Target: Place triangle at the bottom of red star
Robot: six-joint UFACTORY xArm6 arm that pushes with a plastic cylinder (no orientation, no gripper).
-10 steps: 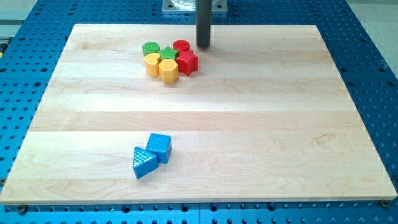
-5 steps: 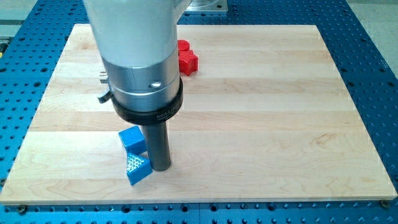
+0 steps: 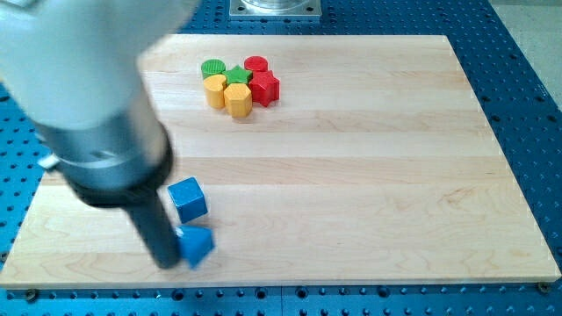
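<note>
The blue triangle lies near the board's bottom left. My tip is down on the board, touching the triangle's left side. The arm above it is blurred and fills the view's upper left. A blue cube sits just above the triangle, close to the rod's right side. The red star lies far off at the view's top, on the right side of a cluster of blocks.
The cluster around the red star holds a green cylinder, a green star, a red cylinder, a yellow heart-like block and a yellow hexagon. The wooden board lies on a blue perforated table.
My arm has swung from the triangle's right side to its left side. The triangle has turned and shifted slightly. The block cluster at the top is uncovered again.
</note>
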